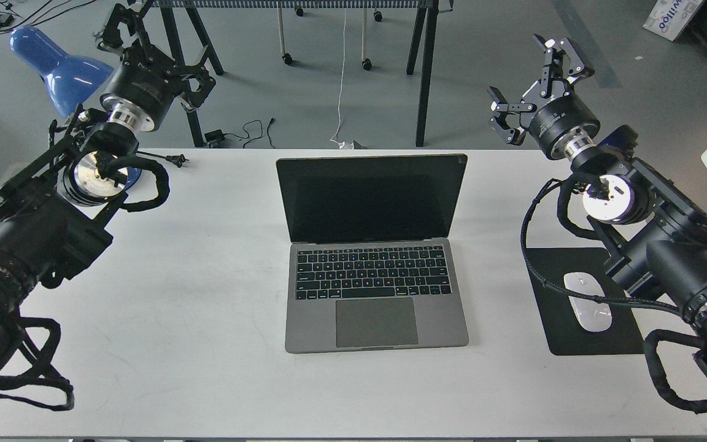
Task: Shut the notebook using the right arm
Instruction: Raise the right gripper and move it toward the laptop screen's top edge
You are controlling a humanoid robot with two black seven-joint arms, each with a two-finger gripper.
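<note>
Your notebook (373,252) sat open in the middle of the white tabletop (206,368), its black screen standing up toward the far edge and its keyboard and trackpad facing you. Nothing touched it. Your right arm (654,245) came in from the right side, above the black mouse pad (593,337) and the white mouse (587,301) that lay on it; a braided cable from the arm hung across the mouse. The right claw (534,83) was held up past the far edge of the tabletop, to the right of the screen's top corner and well apart from it, with its two fingers spread wide and nothing between them. Your left arm (40,227) reached in from the left, over the near-left part of the tabletop. The left claw (157,46) pointed up and away beside the blue lamp (59,61), well apart from the notebook; you could see its dark fingers spread wide against a black stand leg behind them. A black power plug (172,161) lay on the tabletop near the far-left edge, just beside the left arm's wrist.
</note>
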